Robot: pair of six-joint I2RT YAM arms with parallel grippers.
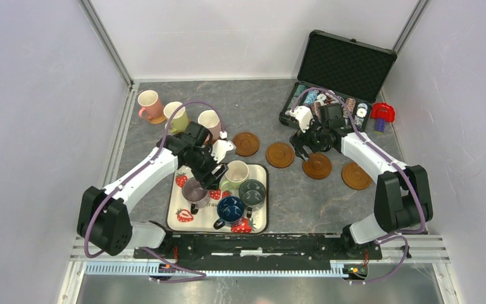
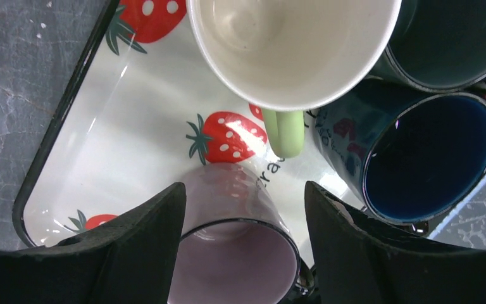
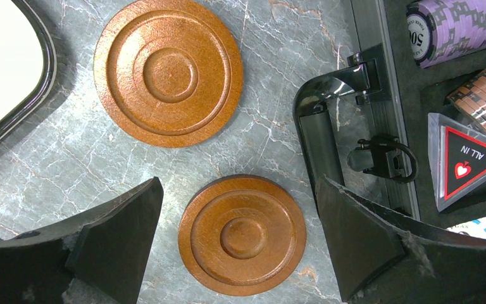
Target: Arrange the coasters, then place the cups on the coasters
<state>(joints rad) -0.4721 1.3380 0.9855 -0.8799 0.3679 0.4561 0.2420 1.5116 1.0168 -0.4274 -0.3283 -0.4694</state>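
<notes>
On the strawberry tray [image 1: 171, 220] stand a mauve cup [image 1: 194, 190], a cream cup [image 1: 236, 171], a grey-green cup [image 1: 252, 192] and a dark blue cup [image 1: 231, 209]. My left gripper [image 1: 207, 177] hangs open over the tray. In the left wrist view its jaws straddle the mauve cup [image 2: 234, 253], with a clear gap on the right side. Three cups [image 1: 176, 116] stand at the back left. Several bare coasters [image 1: 280, 154] lie in a row right of the tray. My right gripper [image 3: 240, 183] is open above one coaster [image 3: 242, 235]; another coaster [image 3: 168, 73] lies beyond it.
An open black case of poker chips [image 1: 345, 63] sits at the back right, its handle [image 3: 319, 136] close to my right finger. A red object [image 1: 383, 113] lies beside it. The cream cup [image 2: 291, 50] and blue cup [image 2: 427, 158] crowd the grey-green one.
</notes>
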